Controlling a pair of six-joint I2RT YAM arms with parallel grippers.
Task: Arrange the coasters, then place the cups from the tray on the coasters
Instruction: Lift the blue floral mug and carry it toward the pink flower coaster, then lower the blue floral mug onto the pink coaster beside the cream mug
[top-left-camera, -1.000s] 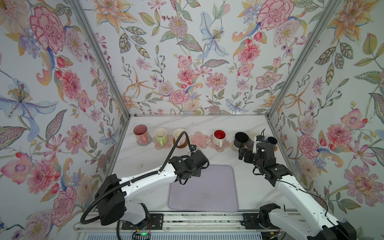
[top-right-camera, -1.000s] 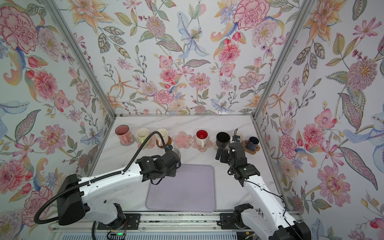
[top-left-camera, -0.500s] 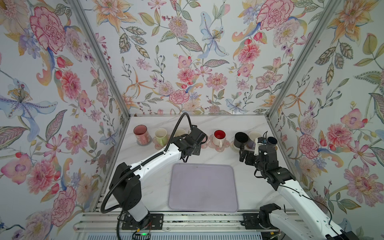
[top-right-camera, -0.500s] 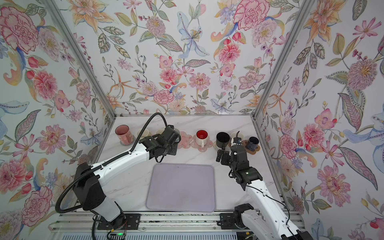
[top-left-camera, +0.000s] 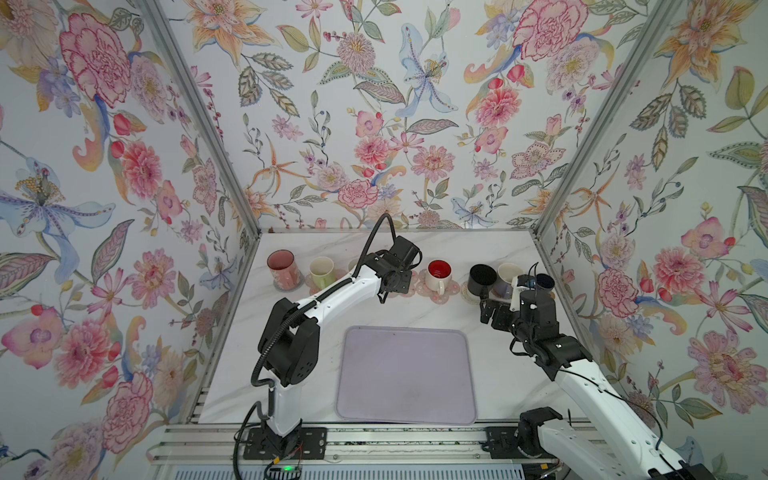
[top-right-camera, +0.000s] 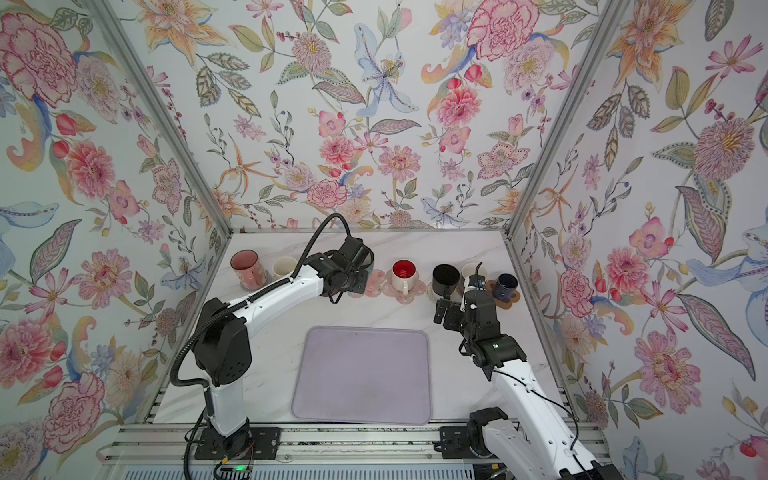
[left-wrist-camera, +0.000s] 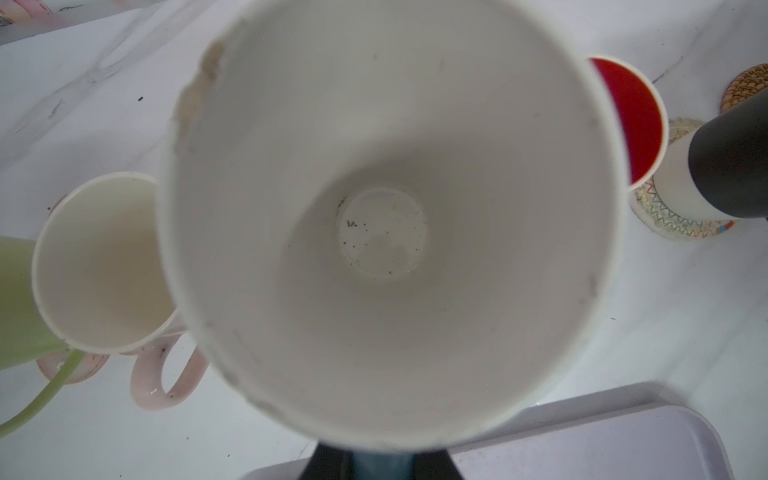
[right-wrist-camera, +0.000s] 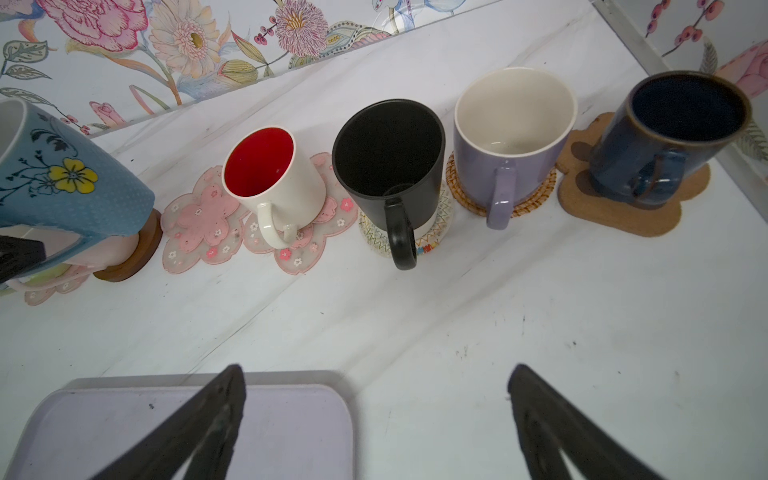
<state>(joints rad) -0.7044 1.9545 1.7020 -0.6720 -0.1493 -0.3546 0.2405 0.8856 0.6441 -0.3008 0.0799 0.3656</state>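
My left gripper (top-left-camera: 395, 282) is shut on the blue cup (right-wrist-camera: 62, 178), which it holds tilted over the back row; the cup's white inside (left-wrist-camera: 386, 216) fills the left wrist view. Beside it lies a bare pink flower coaster (right-wrist-camera: 199, 224). A pale cup stands on the brown disc coaster (right-wrist-camera: 129, 253). The red-inside cup (right-wrist-camera: 270, 178), black cup (right-wrist-camera: 390, 166), lavender cup (right-wrist-camera: 511, 137) and navy cup (right-wrist-camera: 673, 137) each stand on a coaster. My right gripper (right-wrist-camera: 374, 374) hangs open by the tray (top-left-camera: 405, 374), which holds nothing.
The tall pink cup (top-left-camera: 282, 266) and lime-green cup (top-left-camera: 322, 270) stand at the row's left end. Flowered walls close in the back and both sides. Bare marble table (top-left-camera: 511, 374) lies to the right of the tray.
My left arm has carried the blue cup from over the tray's far edge back to the row of coasters. My right arm has drawn back a little, still open.
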